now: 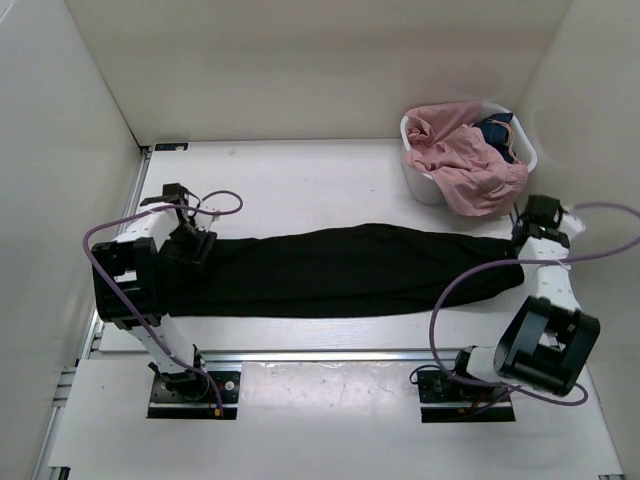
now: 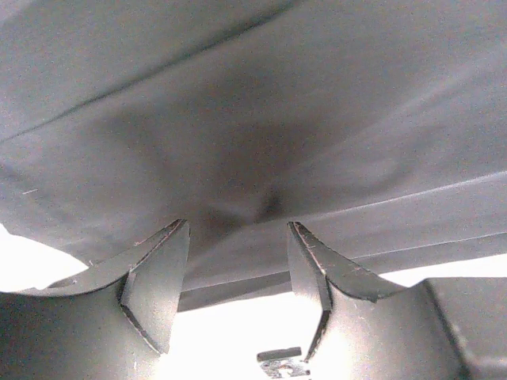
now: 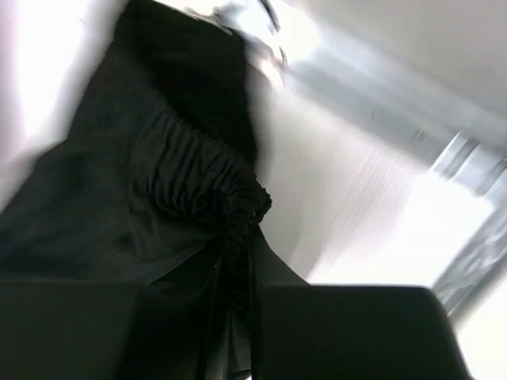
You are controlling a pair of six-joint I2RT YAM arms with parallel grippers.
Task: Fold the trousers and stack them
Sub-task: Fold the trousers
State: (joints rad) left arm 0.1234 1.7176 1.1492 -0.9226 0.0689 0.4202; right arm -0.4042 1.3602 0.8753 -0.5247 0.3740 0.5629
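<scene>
The black trousers (image 1: 340, 272) lie stretched flat across the table from left to right. My left gripper (image 1: 190, 245) is at their left end, over the leg hems. In the left wrist view its jaws (image 2: 238, 237) stand wide apart, with grey-looking cloth (image 2: 253, 119) just past the fingertips and nothing between them. My right gripper (image 1: 530, 250) is at the right end. In the right wrist view it (image 3: 238, 317) is shut on the gathered elastic waistband (image 3: 198, 174) of the trousers.
A white basket (image 1: 422, 185) stands at the back right, holding a pink garment (image 1: 465, 155) that spills over its rim and a dark blue garment (image 1: 497, 130). White walls enclose the table on three sides. A metal rail (image 1: 320, 355) runs along the near edge.
</scene>
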